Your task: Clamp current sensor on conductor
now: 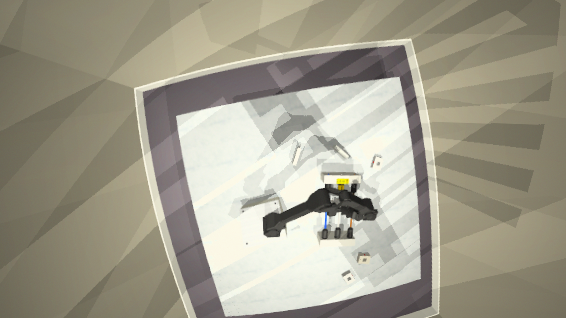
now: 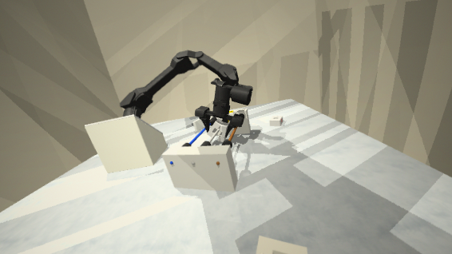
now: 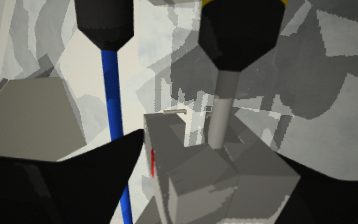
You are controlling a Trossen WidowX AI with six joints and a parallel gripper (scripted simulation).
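My gripper is shut on the grey-white split-core sensor, one dark finger on each side. The sensor has a red mark on its left side in the wrist view. The pale middle conductor runs into the sensor's upper part, beside a notch. The yellow marker sits on the far terminal block, in line with this conductor. Its lettering is too small to read. The sensor's arrow, its underside and its latch are hidden.
The blue conductor and orange conductor flank the middle one. The near terminal block holds their ends. A large pale box stands by the arm base. Small blocks and thin bars lie around.
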